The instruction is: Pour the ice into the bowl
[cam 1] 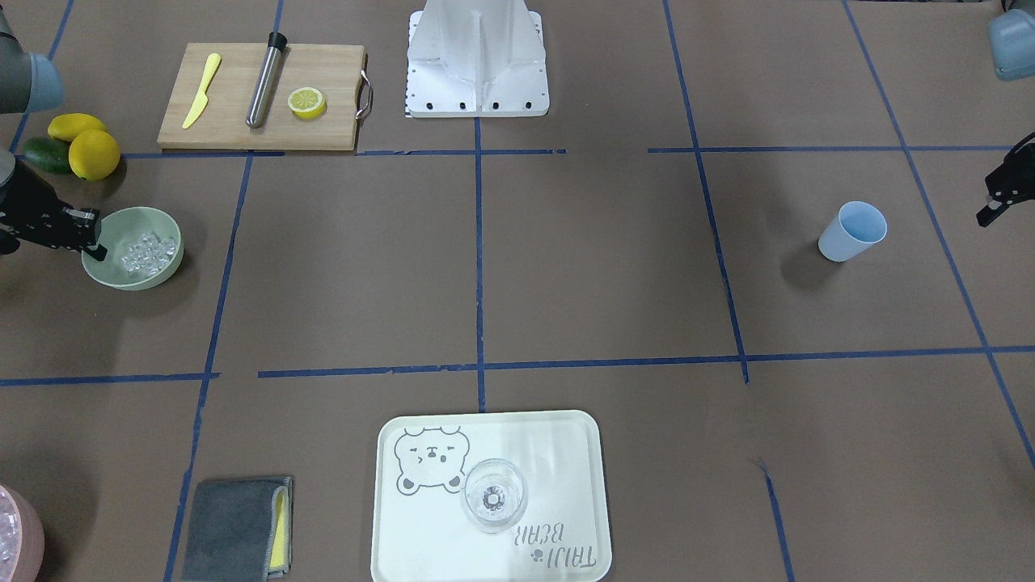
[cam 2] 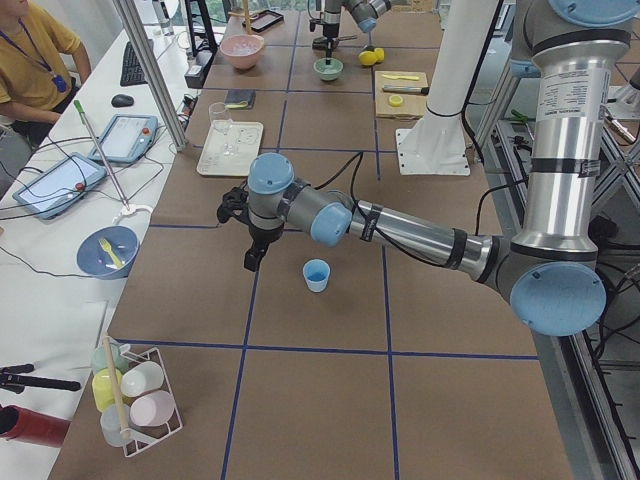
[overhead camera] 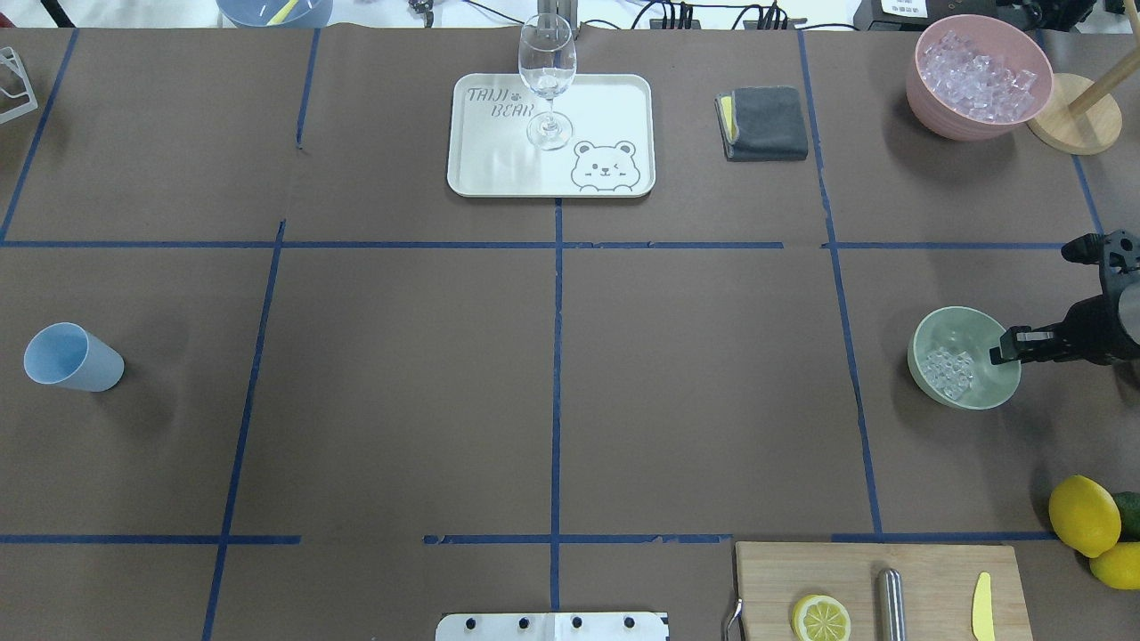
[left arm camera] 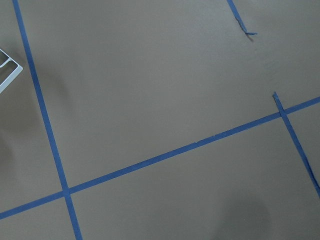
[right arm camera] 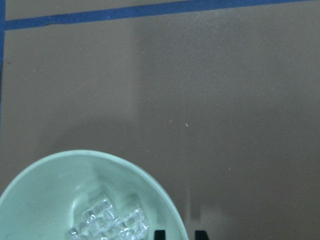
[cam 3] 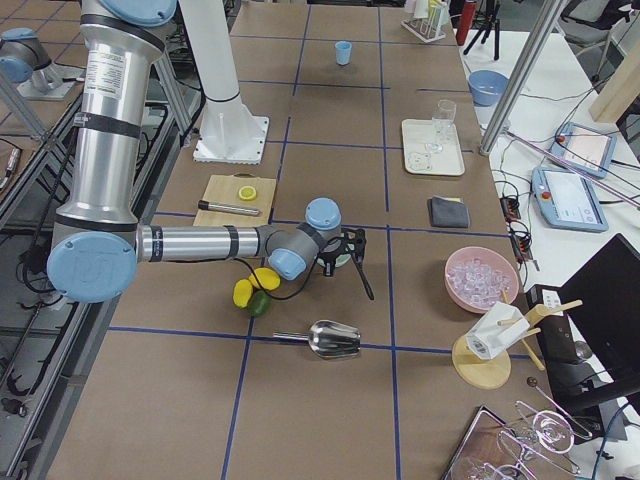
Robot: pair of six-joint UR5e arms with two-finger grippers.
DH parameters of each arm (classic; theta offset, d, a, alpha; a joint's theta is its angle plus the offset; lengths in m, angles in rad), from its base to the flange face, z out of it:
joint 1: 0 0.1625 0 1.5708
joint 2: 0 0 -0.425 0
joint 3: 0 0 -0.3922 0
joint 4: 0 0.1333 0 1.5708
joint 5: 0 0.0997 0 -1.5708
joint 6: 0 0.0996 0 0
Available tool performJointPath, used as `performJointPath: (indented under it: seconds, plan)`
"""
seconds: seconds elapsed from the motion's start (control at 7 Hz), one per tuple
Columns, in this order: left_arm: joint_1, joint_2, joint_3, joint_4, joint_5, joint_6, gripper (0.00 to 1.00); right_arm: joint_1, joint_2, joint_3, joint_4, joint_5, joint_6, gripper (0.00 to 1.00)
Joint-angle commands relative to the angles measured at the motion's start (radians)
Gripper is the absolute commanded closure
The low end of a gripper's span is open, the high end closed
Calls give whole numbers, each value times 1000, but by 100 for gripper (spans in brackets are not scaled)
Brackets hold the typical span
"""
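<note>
The mint-green bowl [cam 1: 109, 275] stands at the table's right end and also shows in the overhead view [overhead camera: 971, 328]. The ice [cam 1: 149, 250] lies inside it as a small heap of clear cubes [overhead camera: 948, 371], also seen in the right wrist view [right arm camera: 107, 225]. My right gripper [overhead camera: 1005, 347] is at the bowl's rim. Its fingertips [right arm camera: 159, 234] stand close together astride the rim [right arm camera: 172, 210], just opening to let go of the bowl. My left gripper [cam 1: 985, 198] hovers open and empty beside the light blue cup [cam 1: 853, 230].
A pink bowl of ice [overhead camera: 978, 80], a grey cloth [overhead camera: 766, 123] and a tray [overhead camera: 614, 98] with a wine glass [overhead camera: 546, 80] are at the far edge. A cutting board [overhead camera: 926, 579] and lemons [overhead camera: 1082, 516] lie nearer. A metal scoop [cam 3: 335, 340] lies near the table's end, beyond the lemons.
</note>
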Motion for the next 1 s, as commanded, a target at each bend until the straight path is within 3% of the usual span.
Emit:
performJointPath:
  seconds: [0.0, 0.29, 0.57, 0.86]
  plan:
    - [0, 3, 6, 0, 6, 2, 0, 141, 13, 1, -18, 145, -13, 0]
    - [-12, 59, 16, -46, 6, 76, 0, 223, 35, -2, -73, 163, -68, 0]
    - [-69, 54, 68, -38, 6, 87, 0, 341, 48, 13, -269, 186, -330, 0]
    - [-188, 31, 153, 53, 11, 313, 0, 468, 80, 24, -531, 201, -669, 0]
